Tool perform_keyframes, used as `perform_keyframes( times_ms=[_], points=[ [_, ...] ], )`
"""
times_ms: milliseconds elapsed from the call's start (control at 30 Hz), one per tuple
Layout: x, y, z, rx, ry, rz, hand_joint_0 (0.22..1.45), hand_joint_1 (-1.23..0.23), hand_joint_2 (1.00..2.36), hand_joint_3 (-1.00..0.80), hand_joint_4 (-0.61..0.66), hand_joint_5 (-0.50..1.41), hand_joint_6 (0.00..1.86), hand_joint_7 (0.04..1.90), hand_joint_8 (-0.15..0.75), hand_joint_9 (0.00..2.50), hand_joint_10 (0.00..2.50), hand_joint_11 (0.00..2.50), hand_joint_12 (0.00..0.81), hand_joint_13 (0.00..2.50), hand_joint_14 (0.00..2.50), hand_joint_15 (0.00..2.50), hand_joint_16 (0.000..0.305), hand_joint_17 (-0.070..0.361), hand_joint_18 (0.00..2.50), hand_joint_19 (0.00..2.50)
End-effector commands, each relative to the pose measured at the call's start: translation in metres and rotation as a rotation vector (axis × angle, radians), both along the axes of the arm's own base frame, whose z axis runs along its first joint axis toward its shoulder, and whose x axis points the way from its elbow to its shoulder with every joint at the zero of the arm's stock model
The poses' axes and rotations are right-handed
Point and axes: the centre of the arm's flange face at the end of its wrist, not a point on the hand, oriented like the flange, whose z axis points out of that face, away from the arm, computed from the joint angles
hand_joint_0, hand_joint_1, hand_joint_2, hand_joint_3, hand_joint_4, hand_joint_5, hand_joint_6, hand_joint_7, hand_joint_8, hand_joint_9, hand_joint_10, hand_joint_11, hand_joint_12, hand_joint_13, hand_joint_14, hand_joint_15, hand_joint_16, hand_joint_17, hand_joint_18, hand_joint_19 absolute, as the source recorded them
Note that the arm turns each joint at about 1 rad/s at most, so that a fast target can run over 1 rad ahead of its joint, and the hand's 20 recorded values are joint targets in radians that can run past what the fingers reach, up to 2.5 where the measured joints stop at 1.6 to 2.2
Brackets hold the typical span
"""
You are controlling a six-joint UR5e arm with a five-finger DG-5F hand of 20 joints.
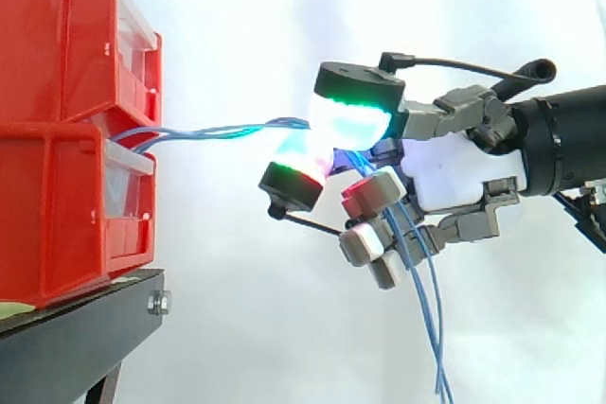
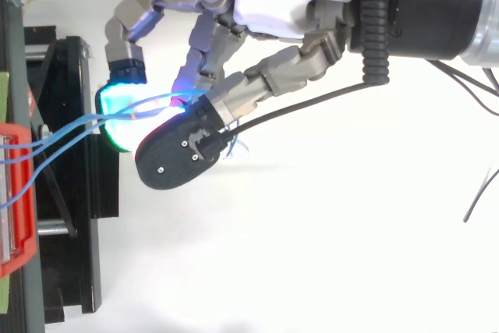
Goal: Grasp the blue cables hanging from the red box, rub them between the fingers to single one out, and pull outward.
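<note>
the hand [image 1: 454, 167] pinches the blue cables [image 1: 222, 129] between its glowing pads [image 1: 352, 122]. best, i judge, to roll the pads gently until one strand remains, then draw straight away from the red box [image 1: 57, 205]. thin strands run nearly level from box to hand, tails hanging below.

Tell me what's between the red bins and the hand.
Just the blue cables, stretched from the red bins to the hand pinching them. Side view shows nothing else there; from above they cross the black stand.
</note>
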Motion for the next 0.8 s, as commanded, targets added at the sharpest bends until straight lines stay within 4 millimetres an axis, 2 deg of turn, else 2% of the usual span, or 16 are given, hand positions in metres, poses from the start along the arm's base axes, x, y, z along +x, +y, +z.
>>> perform_keyframes(
  times_ms=[0, 233, 333, 500, 600, 767],
  points=[
    [-0.0001, 0.0, -0.0003, 0.001, 0.001, 0.0, 0.52, -0.67, 1.0, -0.5, 0.06, -0.15, 0.91, 0.95, 0.314, 1.29, 0.02, 1.03, 0.397, 1.06, 0.03, 0.75, 0.055, 0.123, 0.91, 0.83],
    [0.0004, 0.0002, 0.0011, 0.003, -0.003, 0.001, 0.46, -0.55, 1.0, -0.5, 0.1, -0.15, 0.85, 0.87, 0.339, 1.3, 0.02, 1.01, 0.431, 1.09, 0.02, 0.74, 0.062, 0.14, 0.94, 0.83],
    [0.0004, 0.0002, 0.0011, 0.003, -0.003, 0.001, 0.46, -0.55, 1.0, -0.5, 0.11, -0.15, 0.84, 0.87, 0.346, 1.3, 0.02, 1.01, 0.434, 1.09, 0.02, 0.74, 0.064, 0.143, 0.95, 0.82],
    [0.0005, -0.001, 0.0019, 0.003, -0.004, 0.0, 0.54, -0.61, 1.0, -0.48, 0.07, -0.15, 0.84, 0.94, 0.319, 1.28, 0.03, 1.03, 0.404, 1.06, 0.03, 0.76, 0.056, 0.125, 0.88, 0.88],
    [0.0007, -0.0011, 0.0026, 0.003, -0.006, -0.002, 0.6, -0.66, 1.01, -0.32, 0.05, -0.15, 0.86, 0.95, 0.313, 1.3, 0.02, 1.04, 0.398, 1.07, 0.02, 0.75, 0.055, 0.124, 0.9, 0.85],
    [0.0007, -0.0011, 0.0026, 0.001, -0.006, -0.002, 0.61, -0.75, 1.01, -0.19, 0.05, -0.15, 0.89, 0.95, 0.329, 1.28, 0.03, 1.03, 0.414, 1.09, 0.03, 0.74, 0.059, 0.132, 0.94, 0.82]
  ],
)
